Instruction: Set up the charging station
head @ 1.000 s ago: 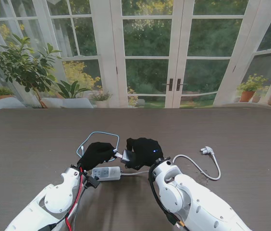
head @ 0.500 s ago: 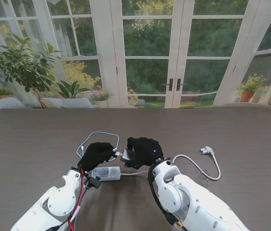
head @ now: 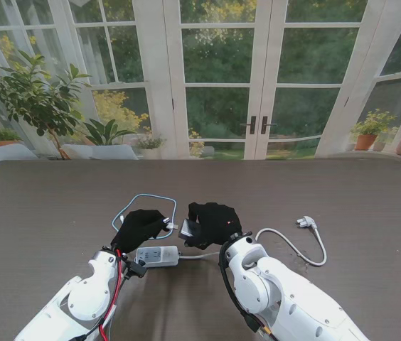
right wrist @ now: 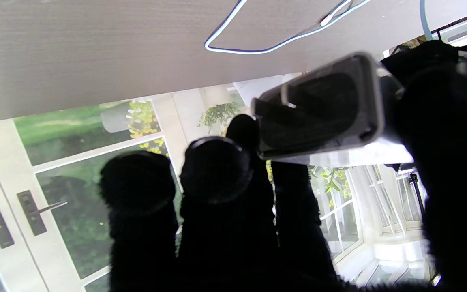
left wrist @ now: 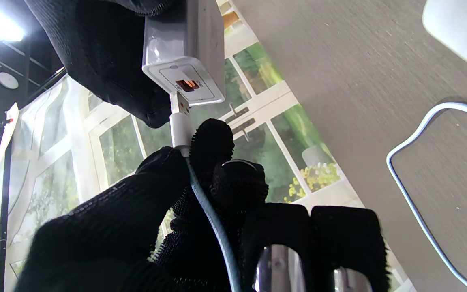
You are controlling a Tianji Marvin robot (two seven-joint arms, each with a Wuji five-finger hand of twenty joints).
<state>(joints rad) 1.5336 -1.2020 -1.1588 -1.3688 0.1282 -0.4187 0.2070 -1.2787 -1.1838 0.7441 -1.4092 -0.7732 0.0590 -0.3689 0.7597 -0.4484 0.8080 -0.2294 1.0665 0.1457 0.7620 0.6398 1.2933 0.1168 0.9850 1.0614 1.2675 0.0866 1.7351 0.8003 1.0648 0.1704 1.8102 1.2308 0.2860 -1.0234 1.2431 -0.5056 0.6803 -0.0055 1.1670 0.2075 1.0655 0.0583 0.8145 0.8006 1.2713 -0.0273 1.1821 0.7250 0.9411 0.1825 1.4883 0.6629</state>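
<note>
1. The table (head: 51,206) is the biggest thing I see: a wide dark top with bare room to my left, to my right and toward the far edge by the glass doors (head: 218,78). Both arms crowd the near middle.
2. The power strip (head: 158,256) lies flat between my forearms, nearer to me than both hands, its long axis left to right. Its white cord (head: 293,249) loops off to my right and ends in a plug (head: 306,222) well apart from the hands.
3. My right hand (head: 215,224) is closed around the charger block (left wrist: 185,48), held off the table, its port face turned toward my left hand.
4. My left hand (head: 140,226) pinches the cable connector (left wrist: 178,121) between thumb and forefinger; the tip is just outside the block's port, not plugged in.
5. The blue-grey cable (head: 143,202) loops on the table just beyond my left hand.
</note>
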